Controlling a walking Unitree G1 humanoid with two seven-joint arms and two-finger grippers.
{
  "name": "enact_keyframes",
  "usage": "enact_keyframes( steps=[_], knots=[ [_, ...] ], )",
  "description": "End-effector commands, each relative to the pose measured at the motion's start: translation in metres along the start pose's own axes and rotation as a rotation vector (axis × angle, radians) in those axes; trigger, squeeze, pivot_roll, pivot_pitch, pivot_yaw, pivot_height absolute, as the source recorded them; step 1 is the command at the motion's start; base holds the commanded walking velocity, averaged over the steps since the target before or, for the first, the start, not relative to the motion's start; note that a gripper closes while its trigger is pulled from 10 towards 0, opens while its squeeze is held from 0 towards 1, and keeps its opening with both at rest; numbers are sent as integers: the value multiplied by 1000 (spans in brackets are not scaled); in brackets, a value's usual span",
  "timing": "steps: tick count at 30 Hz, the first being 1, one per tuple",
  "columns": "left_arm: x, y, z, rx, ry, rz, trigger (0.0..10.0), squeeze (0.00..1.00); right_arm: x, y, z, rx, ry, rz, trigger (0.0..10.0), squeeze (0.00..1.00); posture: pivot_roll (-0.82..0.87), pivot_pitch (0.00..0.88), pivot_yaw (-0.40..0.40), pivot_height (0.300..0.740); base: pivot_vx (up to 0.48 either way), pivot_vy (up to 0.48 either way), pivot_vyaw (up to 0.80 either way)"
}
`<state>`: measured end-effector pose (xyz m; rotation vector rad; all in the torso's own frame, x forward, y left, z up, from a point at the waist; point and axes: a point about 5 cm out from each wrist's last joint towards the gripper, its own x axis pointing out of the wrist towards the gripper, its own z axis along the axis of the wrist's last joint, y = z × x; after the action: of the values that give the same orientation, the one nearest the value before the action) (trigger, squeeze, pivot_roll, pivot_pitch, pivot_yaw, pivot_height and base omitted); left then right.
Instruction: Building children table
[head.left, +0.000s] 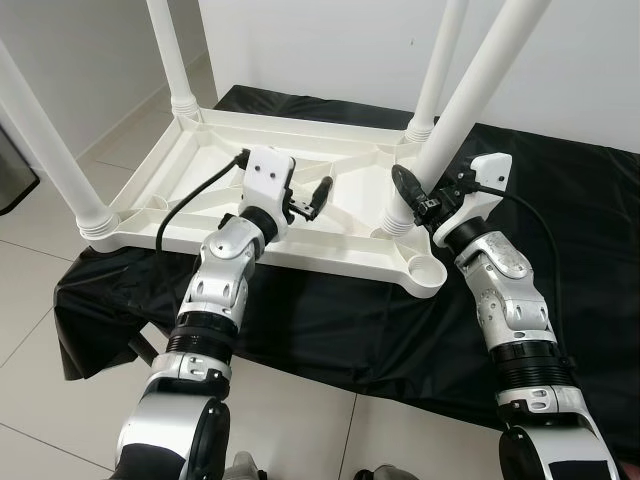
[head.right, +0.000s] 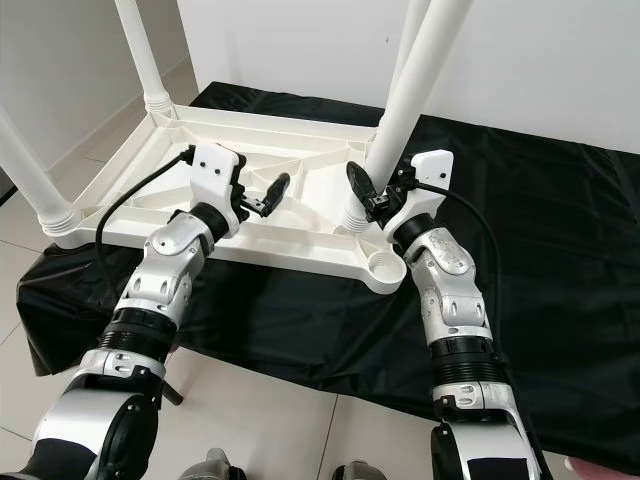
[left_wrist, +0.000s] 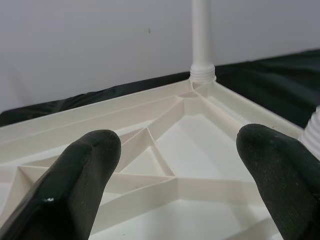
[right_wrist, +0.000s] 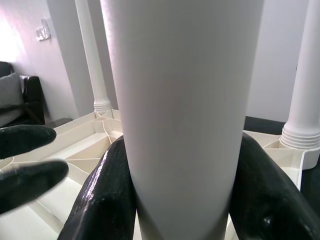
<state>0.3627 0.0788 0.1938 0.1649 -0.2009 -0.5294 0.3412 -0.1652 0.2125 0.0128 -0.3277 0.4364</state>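
Note:
A white plastic table (head.left: 300, 170) lies upside down on a black cloth. Three legs stand in its corners: near left (head.left: 40, 130), far left (head.left: 170, 50) and far right (head.left: 440, 70). A fourth leg (head.left: 470, 100) leans up from the near right, its ribbed base beside the round corner socket (head.left: 427, 270), which is open. My right gripper (head.left: 412, 195) is shut on this leg just above its base; both fingers (right_wrist: 105, 200) press the white tube (right_wrist: 180, 100). My left gripper (head.left: 315, 198) hovers open over the ribbed underside (left_wrist: 200, 130), holding nothing.
The black cloth (head.left: 560, 200) covers a raised work table on a pale tiled floor (head.left: 40, 330) and reaches the white wall behind. A dark object (head.left: 15, 170) stands at the left edge. A dark sofa (right_wrist: 20, 100) stands off to the table's left.

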Motion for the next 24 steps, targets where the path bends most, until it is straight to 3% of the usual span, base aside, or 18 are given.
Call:
enact_keyframes(
  steps=[1,2,4,8,10,15,24],
  knots=[
    [-2,-12,-4,79,7,-67,10000,0,0,2,6,-23,-22,24,10000,0,-73,0,-29,740,0,0,0],
    [-2,-12,-4,79,7,-67,10000,0,0,2,6,-23,-22,24,10000,0,-73,0,-29,740,0,0,0],
    [-2,-27,-6,150,6,-158,10000,0,-1,0,6,-29,-22,22,10000,0,-73,0,-29,740,0,0,0],
    [-2,-32,-7,156,16,-200,10000,0,-1,-1,7,-30,-23,21,10000,0,-73,0,-29,740,0,0,0],
    [-2,-49,-15,211,60,-313,10000,0,-3,-3,7,-35,-23,19,10000,0,-78,0,-20,740,0,0,0],
    [-3,-65,-25,279,106,-427,10000,0,-6,-5,8,-40,-22,13,10000,0,-84,0,-15,740,0,0,0],
    [-10,-80,-46,336,185,-542,10000,0,-14,-8,8,-45,-23,-13,10000,0,-104,0,8,740,0,0,0]
  ],
)
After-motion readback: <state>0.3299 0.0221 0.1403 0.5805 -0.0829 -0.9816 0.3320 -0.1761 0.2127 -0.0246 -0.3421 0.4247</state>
